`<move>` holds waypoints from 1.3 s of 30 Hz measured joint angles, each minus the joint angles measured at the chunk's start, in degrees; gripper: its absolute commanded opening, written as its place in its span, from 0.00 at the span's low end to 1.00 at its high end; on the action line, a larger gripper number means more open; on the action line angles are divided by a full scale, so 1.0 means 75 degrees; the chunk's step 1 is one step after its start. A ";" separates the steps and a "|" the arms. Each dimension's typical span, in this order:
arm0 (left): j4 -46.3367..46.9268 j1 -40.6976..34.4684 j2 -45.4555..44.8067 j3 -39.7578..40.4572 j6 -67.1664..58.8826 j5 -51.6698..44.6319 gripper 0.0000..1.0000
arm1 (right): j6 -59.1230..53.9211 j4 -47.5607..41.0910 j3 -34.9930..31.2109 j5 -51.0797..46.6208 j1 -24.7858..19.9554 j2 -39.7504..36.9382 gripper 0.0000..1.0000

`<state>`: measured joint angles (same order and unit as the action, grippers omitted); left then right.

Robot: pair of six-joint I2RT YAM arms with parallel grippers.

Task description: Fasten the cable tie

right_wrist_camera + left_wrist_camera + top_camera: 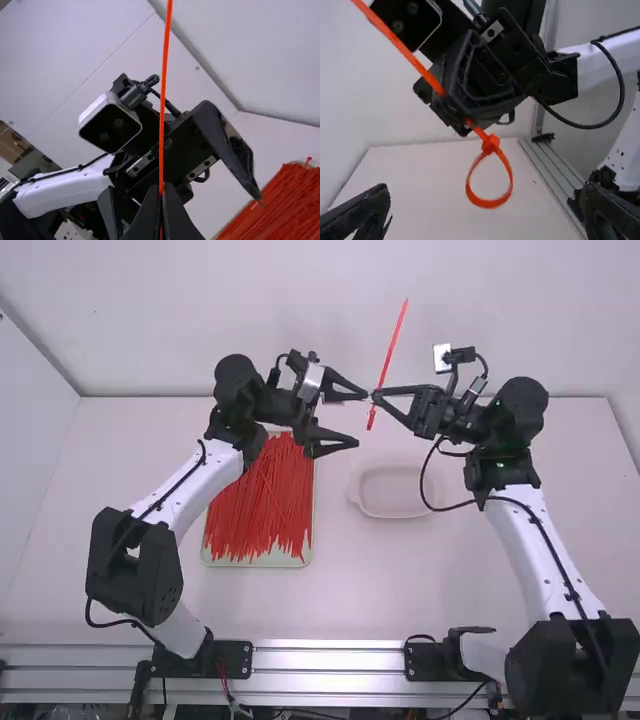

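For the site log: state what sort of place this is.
Probably a robotics lab bench: a left arm and right arm mounted on an aluminium rail, a white table with white panels around it, and a tray of red cable ties.

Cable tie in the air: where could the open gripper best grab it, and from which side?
Probably the long straight tail of the cable tie, above the right gripper pinching it: it stands bare, while the loop below is small and curved. The open left gripper would come from its own side, facing the right one.
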<state>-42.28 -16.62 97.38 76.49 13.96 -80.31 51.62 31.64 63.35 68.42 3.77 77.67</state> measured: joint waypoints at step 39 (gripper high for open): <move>0.6438 0.1268 0.0003 0.0000 -0.2189 0.1778 0.99 | -0.4701 -0.6636 0.0009 -0.4637 0.0050 0.0886 0.00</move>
<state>6.00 -7.11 97.41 76.49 -2.46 -66.98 16.36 -18.13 63.42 33.65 4.14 84.31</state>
